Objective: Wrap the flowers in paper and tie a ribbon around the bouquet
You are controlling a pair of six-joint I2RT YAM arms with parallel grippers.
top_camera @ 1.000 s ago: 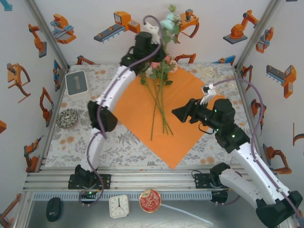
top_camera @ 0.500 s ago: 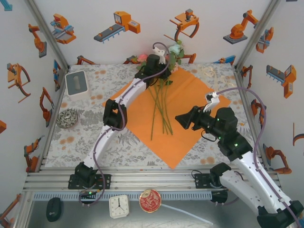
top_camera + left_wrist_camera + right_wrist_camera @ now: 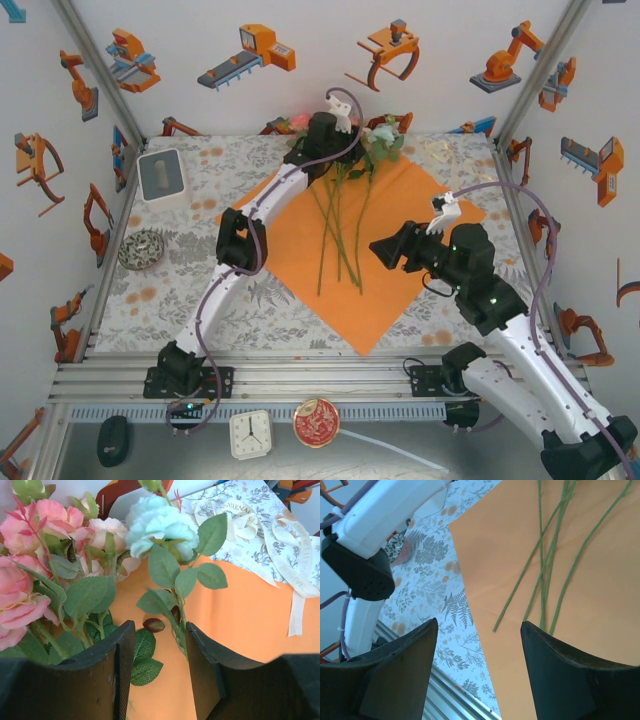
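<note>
The bunch of long green-stemmed artificial roses with pink, cream and pale blue blooms (image 3: 157,520) lies on the large, bright orange sheet of thin paper (image 3: 300,240). The blooms are at its far corner and the stems fan toward the near edge. The left tool (image 3: 159,630) sits at the bloom end with its 2 fingers apart, the blue rose's stem in the gap. The right tool (image 3: 479,625) hangs spread wide above the stem ends, gripping nothing. The thin cream-white satin ribbon (image 3: 295,555) lies on the flower-print counter (image 3: 170,280) beside the paper's far right edge.
</note>
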